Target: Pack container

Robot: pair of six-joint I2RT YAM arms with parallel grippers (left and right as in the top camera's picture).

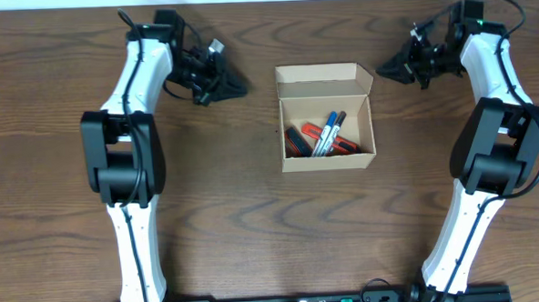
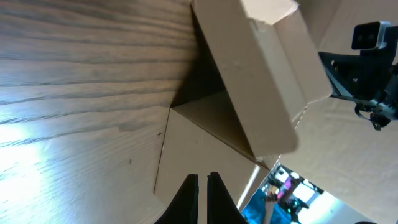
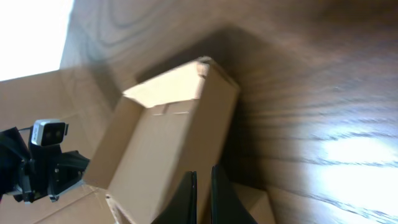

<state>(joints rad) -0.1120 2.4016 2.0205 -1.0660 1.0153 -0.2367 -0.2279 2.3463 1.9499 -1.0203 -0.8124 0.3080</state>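
You have the box (image 1: 328, 161) at the middle of the bench (image 1: 255, 234). Its flap lid (image 1: 325, 79) stands open at the far edge, and markers (image 1: 323, 135) lie inside. Your left gripper (image 1: 239, 87) is closed on nothing, near the box's left side without touching. Your right gripper (image 1: 383, 70) is likewise closed and empty, just beside the lid's right corner.

desk (image 1: 274, 251): dark brown wood, strong grain running left to right, bright glare patches in both wrist views | lying on it: one container (image 1: 328, 163), tan cardboard, flat on its base, midway between left and right edges, nearer the far edge | lid flap (image 1: 321, 74): open, on the far-edge side
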